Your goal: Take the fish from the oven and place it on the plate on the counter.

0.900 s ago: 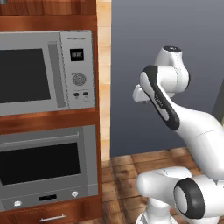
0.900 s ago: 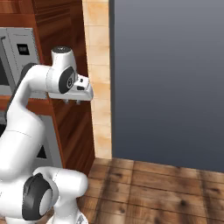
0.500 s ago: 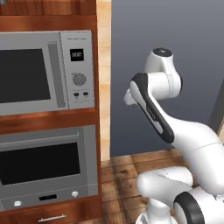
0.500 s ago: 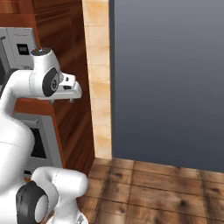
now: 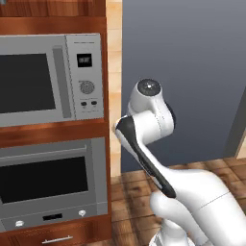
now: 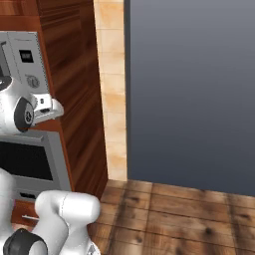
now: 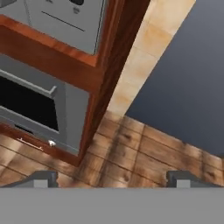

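The silver-grey oven [image 5: 48,187] sits in the wood cabinet with its door shut and its dark window showing nothing inside. It also appears as the oven [image 6: 27,164] at the left edge of the right base view and as the oven [image 7: 39,107] in the hand view. The fish is hidden. The plate and the counter are out of view. My gripper [image 7: 113,179] is open, its two fingertips [image 7: 41,178] wide apart with nothing between them. It hangs in the air, right of the cabinet and apart from the oven, looking down at the floor.
A silver microwave [image 5: 48,79] sits directly above the oven. The cabinet's wood side [image 6: 74,99] and a tan tiled strip [image 6: 112,89] stand just right of the oven. A dark grey wall [image 6: 189,89] and wooden floor [image 7: 144,153] lie to the right.
My arm has swung left and down toward the cabinet. The oven door stays shut and the cameras have not moved.
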Motion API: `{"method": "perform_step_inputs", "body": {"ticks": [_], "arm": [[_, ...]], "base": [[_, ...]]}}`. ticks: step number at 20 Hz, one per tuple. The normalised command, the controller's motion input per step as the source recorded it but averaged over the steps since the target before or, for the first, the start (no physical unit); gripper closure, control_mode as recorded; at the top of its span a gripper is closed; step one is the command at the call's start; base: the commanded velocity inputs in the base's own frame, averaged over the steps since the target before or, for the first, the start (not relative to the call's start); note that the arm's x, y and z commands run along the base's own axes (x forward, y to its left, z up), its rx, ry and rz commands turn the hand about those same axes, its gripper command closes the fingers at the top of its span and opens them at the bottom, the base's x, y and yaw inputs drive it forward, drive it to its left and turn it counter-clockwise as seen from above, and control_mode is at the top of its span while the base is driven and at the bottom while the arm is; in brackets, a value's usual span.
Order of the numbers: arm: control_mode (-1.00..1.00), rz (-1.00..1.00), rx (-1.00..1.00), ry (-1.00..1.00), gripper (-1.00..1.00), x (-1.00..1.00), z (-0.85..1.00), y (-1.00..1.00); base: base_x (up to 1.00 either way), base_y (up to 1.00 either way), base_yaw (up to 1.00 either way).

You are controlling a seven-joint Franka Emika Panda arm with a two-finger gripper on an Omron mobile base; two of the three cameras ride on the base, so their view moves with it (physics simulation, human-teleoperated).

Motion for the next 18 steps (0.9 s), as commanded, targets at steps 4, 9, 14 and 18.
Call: {"method": "perform_step_inputs", "body": {"ticks": [4, 9, 14, 18], "arm": [[-1.0, 0.17, -0.25, -0.07, -1.0, -0.01, -0.42, 1.0], [-1.0, 0.16, -0.31, -0.05, -1.0, -0.07, -0.38, 1.0], [-1.0, 0.13, -0.32, -0.01, -1.0, -0.06, -0.22, 1.0], [-1.0, 0.14, -0.31, -0.01, -1.0, -0.04, -0.18, 1.0]], "base": [[0.0, 0.0, 0.0], [0.0, 0.0, 0.0], [0.0, 0.0, 0.0], [0.0, 0.0, 0.0]]}}
